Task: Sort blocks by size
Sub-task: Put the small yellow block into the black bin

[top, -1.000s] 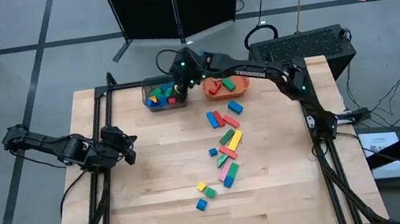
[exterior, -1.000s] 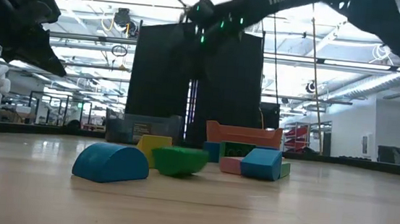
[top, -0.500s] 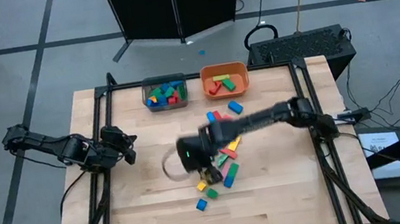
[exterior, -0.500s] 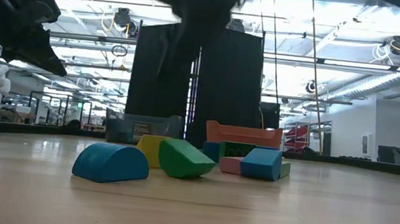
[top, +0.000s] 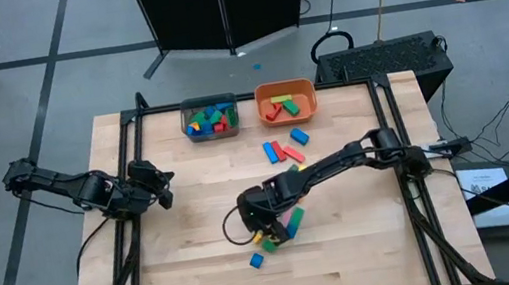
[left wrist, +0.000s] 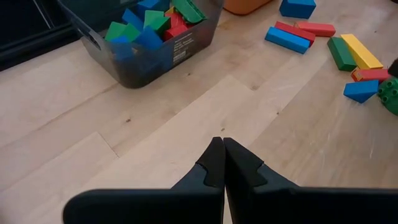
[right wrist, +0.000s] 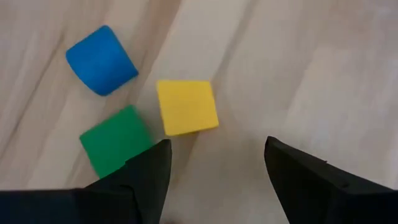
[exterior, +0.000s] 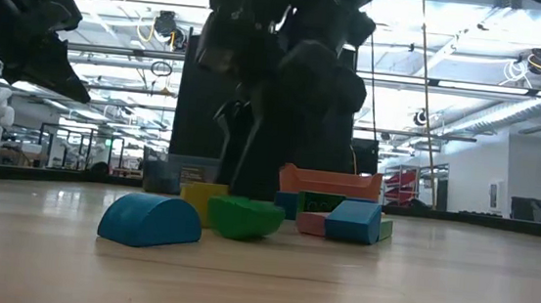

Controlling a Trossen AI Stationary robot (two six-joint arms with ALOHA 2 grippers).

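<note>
I judge the sort a good half done: the clear grey plastic bin (top: 210, 119) holds a heap of small blocks, the orange plastic bin (top: 286, 103) about three longer ones, and roughly fifteen coloured blocks remain loose on the wooden worktop (top: 191, 258). My right gripper (top: 260, 234) hovers with jaws spread over the little yellow cube (right wrist: 186, 106), beside a green cube (right wrist: 115, 146) and a blue round-topped block (right wrist: 101, 60). The left gripper (left wrist: 218, 158) waits at the worktop's left edge, jaws closed on nothing.
</note>
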